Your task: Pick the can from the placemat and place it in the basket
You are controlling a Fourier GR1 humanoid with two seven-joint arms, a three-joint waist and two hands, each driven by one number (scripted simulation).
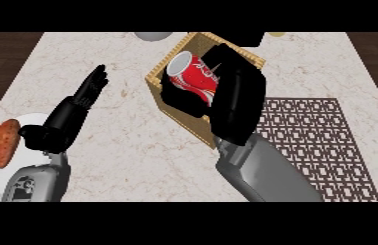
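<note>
Light over the pale bench (133, 139) is even and diffuse, and we log it as bright from edge to edge. The basket (157, 74) interior is evenly lit. The can (196, 75) top carries a pale sheen. The right robot hand (238, 101) reads as near-uniform black, and its grey forearm (273, 179) shades in a soft gradient.

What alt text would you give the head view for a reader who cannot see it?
The robot's right hand holds a red can tilted in the woven basket mid-way across the counter; the dark lattice placemat lies to its right. The left hand rests open at the left, fingers up, beside a plate.
</note>
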